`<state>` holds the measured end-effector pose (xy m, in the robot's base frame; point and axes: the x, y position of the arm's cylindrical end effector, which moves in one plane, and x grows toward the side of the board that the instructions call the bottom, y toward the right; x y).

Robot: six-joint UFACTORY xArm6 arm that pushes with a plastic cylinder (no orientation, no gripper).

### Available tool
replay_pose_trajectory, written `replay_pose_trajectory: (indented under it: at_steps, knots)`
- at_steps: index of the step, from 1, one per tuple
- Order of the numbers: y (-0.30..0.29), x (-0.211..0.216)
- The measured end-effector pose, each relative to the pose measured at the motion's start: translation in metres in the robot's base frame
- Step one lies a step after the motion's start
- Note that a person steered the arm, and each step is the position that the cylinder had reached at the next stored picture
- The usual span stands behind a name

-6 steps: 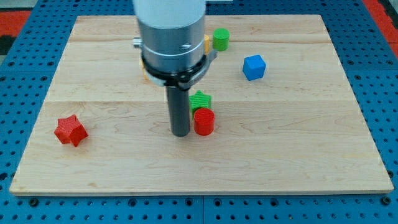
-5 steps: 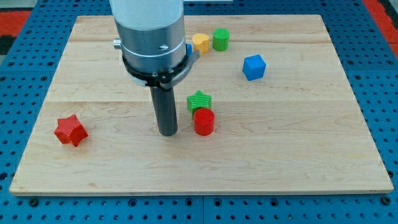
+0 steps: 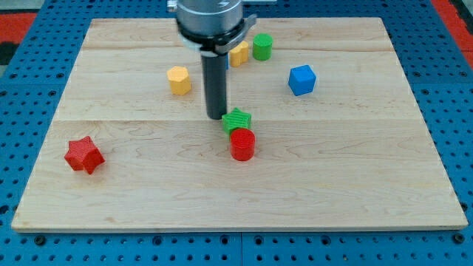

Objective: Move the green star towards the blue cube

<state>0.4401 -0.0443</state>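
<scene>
The green star (image 3: pixel 237 120) lies near the middle of the wooden board (image 3: pixel 355 170), touching the red cylinder (image 3: pixel 242 144) just below it. The blue cube (image 3: pixel 301 80) sits up and to the right of the star, well apart from it. My tip (image 3: pixel 216 116) rests on the board just left of the green star, close to its upper left side or touching it.
A yellow block (image 3: pixel 178 80) sits left of the rod. Another yellow block (image 3: pixel 239 53) and a green cylinder (image 3: pixel 262 46) stand near the view's top, partly behind the rod. A red star (image 3: pixel 83 155) lies at the left.
My tip has moved from lower left of the red cylinder up and to the right, to the green star's left side. The blocks have not moved.
</scene>
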Motion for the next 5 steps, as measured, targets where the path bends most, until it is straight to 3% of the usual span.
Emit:
replay_pose_trajectory:
  at_steps: [1, 3, 5]
  knots:
    - [0.013, 0.033]
    - [0.102, -0.015]
    - [0.096, -0.002]
